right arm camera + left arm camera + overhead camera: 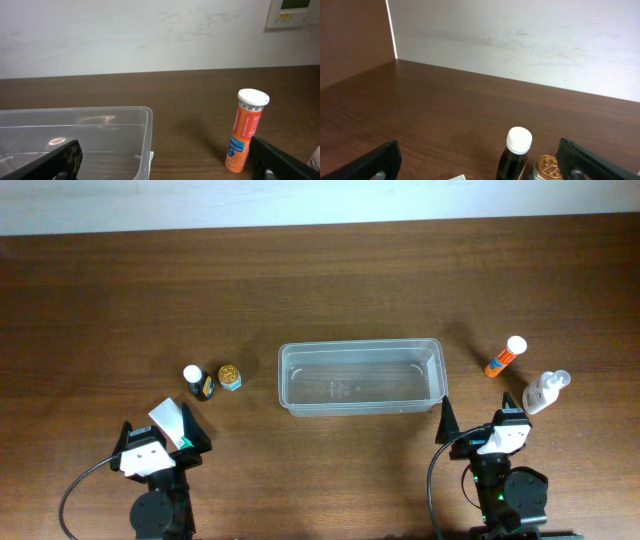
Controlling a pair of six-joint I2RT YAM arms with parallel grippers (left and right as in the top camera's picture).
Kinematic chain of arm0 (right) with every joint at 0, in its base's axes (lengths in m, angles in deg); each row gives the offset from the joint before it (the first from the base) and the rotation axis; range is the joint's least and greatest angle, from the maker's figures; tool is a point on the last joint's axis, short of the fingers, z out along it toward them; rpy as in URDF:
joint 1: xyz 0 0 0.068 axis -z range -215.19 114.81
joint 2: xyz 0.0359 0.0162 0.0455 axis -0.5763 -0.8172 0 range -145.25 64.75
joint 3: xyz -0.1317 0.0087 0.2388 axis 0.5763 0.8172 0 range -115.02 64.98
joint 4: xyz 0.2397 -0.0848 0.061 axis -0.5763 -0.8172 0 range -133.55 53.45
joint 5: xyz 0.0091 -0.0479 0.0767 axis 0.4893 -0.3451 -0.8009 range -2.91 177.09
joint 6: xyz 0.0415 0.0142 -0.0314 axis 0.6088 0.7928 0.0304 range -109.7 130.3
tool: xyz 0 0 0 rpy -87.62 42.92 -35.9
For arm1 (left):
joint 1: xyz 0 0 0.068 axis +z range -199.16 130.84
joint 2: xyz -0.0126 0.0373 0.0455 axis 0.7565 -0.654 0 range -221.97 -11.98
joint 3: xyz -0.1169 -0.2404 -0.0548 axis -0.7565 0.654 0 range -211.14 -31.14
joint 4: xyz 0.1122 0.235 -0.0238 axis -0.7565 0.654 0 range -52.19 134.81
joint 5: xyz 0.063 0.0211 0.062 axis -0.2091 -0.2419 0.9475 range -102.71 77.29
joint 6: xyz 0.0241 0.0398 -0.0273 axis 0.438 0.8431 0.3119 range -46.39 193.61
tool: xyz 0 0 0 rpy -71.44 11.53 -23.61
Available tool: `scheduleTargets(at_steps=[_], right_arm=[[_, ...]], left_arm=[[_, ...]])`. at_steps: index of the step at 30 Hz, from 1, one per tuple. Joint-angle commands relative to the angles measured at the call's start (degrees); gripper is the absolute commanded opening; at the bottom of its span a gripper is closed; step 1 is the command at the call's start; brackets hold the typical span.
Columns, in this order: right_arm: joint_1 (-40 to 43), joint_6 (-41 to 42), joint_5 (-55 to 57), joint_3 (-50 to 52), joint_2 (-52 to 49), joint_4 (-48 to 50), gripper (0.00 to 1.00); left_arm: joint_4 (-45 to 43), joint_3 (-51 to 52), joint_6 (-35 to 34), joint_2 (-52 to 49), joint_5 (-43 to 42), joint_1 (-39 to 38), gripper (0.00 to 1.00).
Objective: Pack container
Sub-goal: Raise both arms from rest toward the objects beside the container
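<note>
The clear plastic container (360, 346) lies empty at the table's middle; its right end shows in the right wrist view (145, 117). Left of it stand a dark bottle with a white cap (198, 381) (516, 155) and a small gold-lidded jar (230, 376) (546, 168). A white box with green print (172, 423) lies on the table below my left gripper (160, 437) (480, 172), which is open. Right of the container are an orange tube with a white cap (505, 357) (245, 130) and a white bottle (545, 391). My right gripper (480, 428) (170, 172) is open and empty.
The brown wooden table (320, 280) ends at a white wall along the far side. Both arm bases stand at the near edge. A wall control panel (295, 12) hangs at the upper right of the right wrist view.
</note>
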Motion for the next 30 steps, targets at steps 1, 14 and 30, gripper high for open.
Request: scheduleTargets(at_steps=[1,14,30], right_arm=[[-0.5,-0.2,-0.1,0.3,0.3,-0.5,0.98],[-0.5,1.0,-0.3,0.1,0.3,-0.2,0.98],[-0.5,1.1,7.8,-26.8,-21.2,-11.6,0.98]], left_arm=[[0.1,0.1,0.9,0.1,-0.2,-0.3,0.99],[0.2,0.1,-1.0,0.1,0.3,-0.3,0.99],[6.0,-22.1,-1.9,-17.8,0.1,-0.3,1.0]])
